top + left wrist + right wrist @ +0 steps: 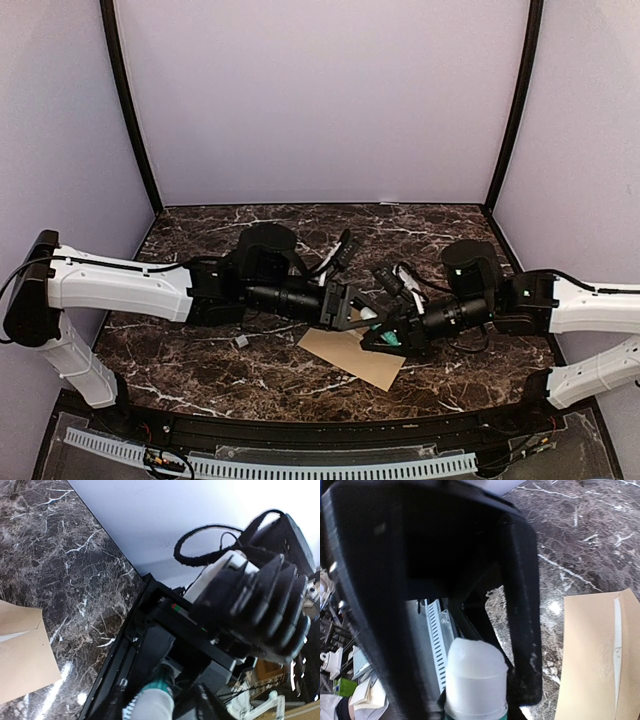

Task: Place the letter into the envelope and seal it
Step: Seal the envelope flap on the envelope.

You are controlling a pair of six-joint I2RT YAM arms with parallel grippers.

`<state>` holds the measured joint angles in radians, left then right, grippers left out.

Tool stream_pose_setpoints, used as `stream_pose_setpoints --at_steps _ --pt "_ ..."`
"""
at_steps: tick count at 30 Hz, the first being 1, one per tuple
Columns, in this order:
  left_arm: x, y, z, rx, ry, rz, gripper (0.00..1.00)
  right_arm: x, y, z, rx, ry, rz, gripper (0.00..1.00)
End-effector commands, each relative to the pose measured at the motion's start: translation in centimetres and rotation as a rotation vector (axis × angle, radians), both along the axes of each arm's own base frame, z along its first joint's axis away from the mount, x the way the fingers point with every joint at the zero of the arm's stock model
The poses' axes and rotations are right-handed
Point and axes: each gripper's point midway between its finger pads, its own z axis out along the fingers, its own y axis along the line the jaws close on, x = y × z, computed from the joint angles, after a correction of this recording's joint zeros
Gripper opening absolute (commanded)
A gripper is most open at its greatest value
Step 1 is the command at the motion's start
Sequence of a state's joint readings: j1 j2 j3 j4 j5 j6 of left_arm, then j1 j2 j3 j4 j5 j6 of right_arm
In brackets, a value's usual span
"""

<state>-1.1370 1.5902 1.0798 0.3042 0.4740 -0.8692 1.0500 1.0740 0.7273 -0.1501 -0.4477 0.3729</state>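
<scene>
Watching from my console, I see both arms meeting well above the middle of the marble table [200,360], the left claw [350,305] and right claw [385,335] nose to nose. A white stick with a teal band [475,675] sits between them, white end toward the left claw and teal end toward the right. The left claw is parted, but I cannot tell whether the right claw is clamped or parted. The envelope [350,355] lies flat on the table beneath them. A thin white strip [618,630] runs along its flap line; whether that is the letter, I cannot tell.
</scene>
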Motion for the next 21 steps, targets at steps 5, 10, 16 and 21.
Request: stream_pose_setpoints --at_steps 5,10,16,21 --pt "1.3 4.1 0.9 0.014 -0.067 0.178 0.78 6.0 -3.6 -0.9 -0.006 -0.007 -0.315 0.0" --pt "2.3 7.1 -1.1 0.059 -0.048 0.303 0.84 9.2 -6.0 -2.7 -0.035 0.008 -0.436 0.0" --pt "1.6 7.8 -6.0 0.133 0.038 0.3 0.75 13.2 -7.5 -5.1 -0.065 0.013 -0.519 0.0" --pt "1.6 8.1 -9.8 0.18 0.095 0.314 0.61 16.8 -8.5 -6.8 -0.095 0.0 -0.571 0.0"
